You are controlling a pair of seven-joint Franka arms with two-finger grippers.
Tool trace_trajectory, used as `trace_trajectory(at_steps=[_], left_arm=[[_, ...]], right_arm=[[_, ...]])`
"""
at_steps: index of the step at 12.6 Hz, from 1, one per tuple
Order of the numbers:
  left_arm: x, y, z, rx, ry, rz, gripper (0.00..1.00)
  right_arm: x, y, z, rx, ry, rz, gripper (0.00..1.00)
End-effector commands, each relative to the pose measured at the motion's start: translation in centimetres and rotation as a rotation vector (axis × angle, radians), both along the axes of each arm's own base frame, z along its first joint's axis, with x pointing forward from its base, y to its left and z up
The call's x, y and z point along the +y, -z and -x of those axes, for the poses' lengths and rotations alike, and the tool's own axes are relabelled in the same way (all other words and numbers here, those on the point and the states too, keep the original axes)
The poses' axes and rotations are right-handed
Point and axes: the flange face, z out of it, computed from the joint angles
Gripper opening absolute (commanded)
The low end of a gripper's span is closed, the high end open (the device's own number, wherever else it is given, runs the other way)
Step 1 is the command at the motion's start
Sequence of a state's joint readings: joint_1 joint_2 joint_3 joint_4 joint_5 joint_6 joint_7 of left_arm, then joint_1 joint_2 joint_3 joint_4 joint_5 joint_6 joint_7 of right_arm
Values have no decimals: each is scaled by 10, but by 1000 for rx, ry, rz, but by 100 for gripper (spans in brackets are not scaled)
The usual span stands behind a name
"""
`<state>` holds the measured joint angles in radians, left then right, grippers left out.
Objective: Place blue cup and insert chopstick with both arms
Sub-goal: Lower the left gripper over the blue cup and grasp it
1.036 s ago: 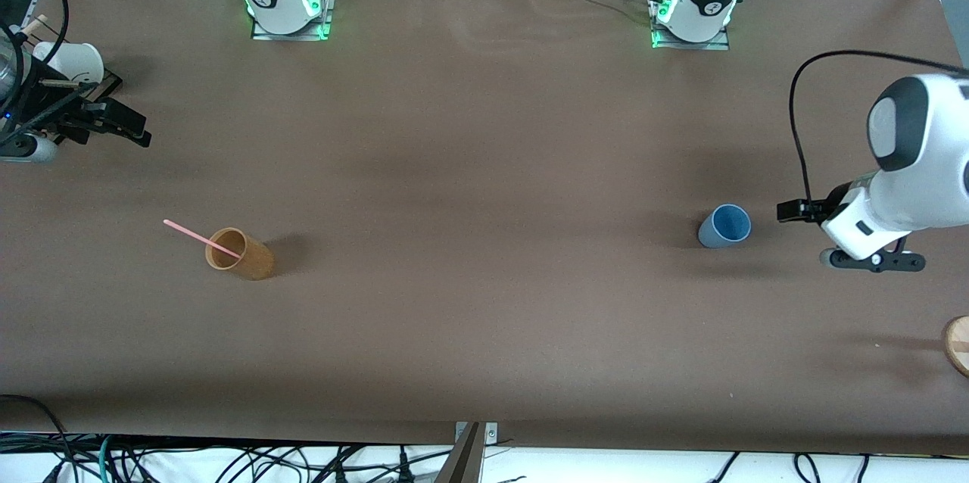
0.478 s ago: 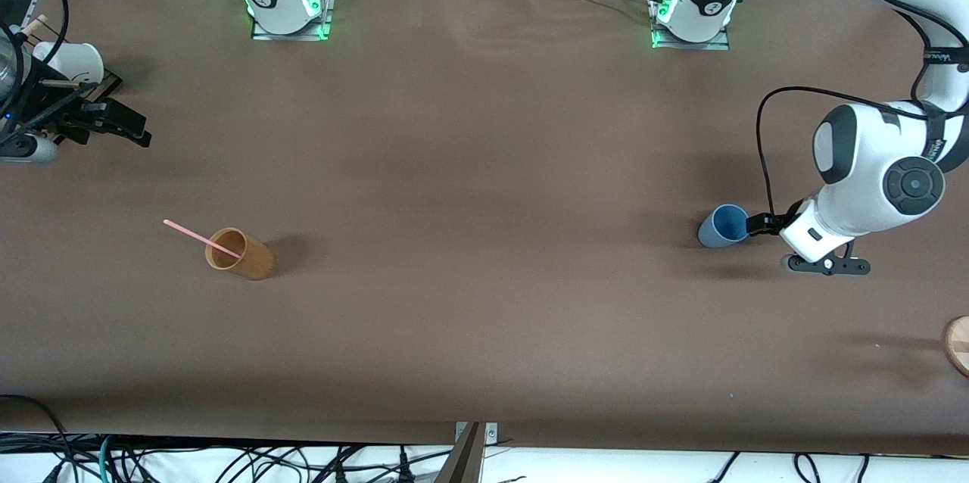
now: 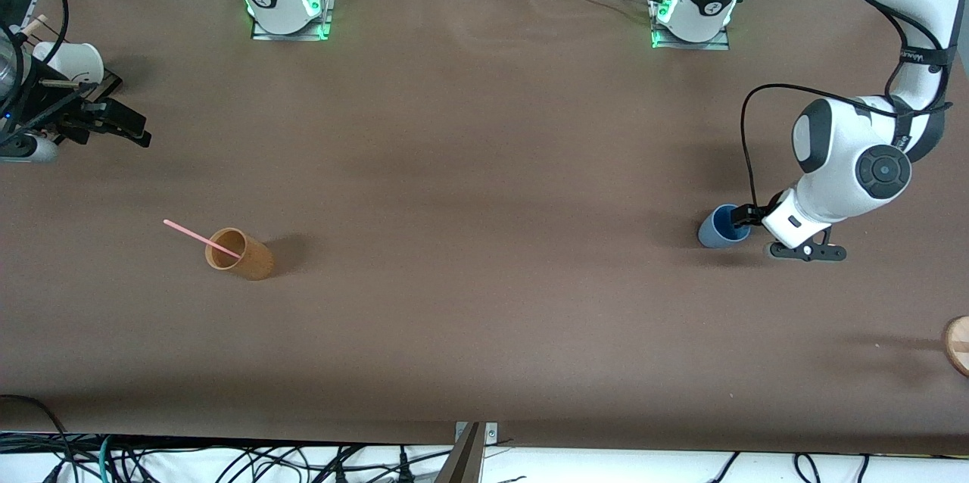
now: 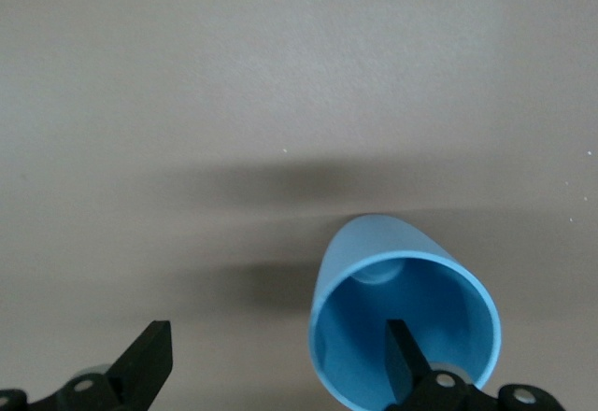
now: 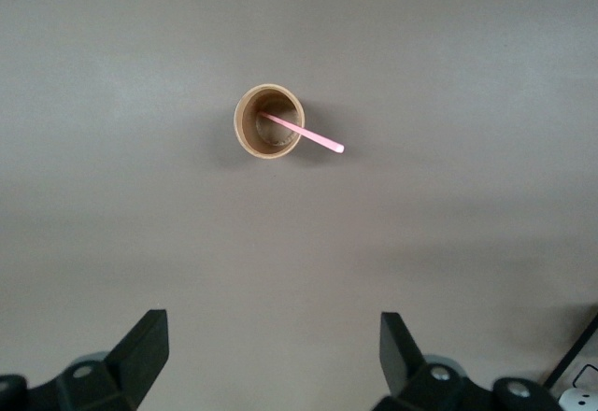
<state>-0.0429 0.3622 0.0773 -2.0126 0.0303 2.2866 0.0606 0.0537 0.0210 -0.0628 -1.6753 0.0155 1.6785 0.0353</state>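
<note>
Left gripper wide at blue cup rim, frame right – no grip yet. Right gripper wide, waiting – chopstick in tan cup, all left

tan cup upright, mid-table | white paper cup table edge | wood disc edge

The left arm is reaching down from its base toward its own end of the counter, its left end effector hanging low with fingers spread wide, one finger sitting inside a cup's mouth. The right arm is waiting raised at its end, its right end effector gaping equally wide.
</note>
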Motion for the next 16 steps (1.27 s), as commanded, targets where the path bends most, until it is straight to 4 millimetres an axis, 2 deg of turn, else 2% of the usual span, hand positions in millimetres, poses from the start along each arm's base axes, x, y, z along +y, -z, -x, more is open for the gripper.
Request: trace_trajectory(at_steps=[1, 4, 6, 7, 9, 10, 11, 12, 16], left_arm=[[-5, -3, 15, -29, 9, 20, 100], [-4, 15, 26, -50, 9, 19, 100], [-4, 20, 28, -58, 5, 21, 99], [-4, 21, 28, -57, -8, 31, 85], [-4, 22, 28, -55, -18, 35, 39], [-4, 22, 29, -52, -19, 35, 20], [-4, 22, 29, -50, -22, 35, 5], [-4, 23, 29, -47, -25, 36, 0], [-4, 24, 28, -43, -59, 61, 0]], right_arm=[[-2, -2, 1, -1, 3, -14, 100], [-2, -3, 1, -3, 11, -14, 100], [-2, -3, 1, -3, 12, -14, 100], [-1, -3, 1, -3, 11, -14, 100], [4, -3, 1, -2, 2, -12, 100], [6, -2, 0, -1, -5, -9, 100], [7, 2, -1, 5, -9, 0, 100], [8, 3, -2, 8, -11, 0, 100], [18, 25, -13, 31, -40, 57, 100]])
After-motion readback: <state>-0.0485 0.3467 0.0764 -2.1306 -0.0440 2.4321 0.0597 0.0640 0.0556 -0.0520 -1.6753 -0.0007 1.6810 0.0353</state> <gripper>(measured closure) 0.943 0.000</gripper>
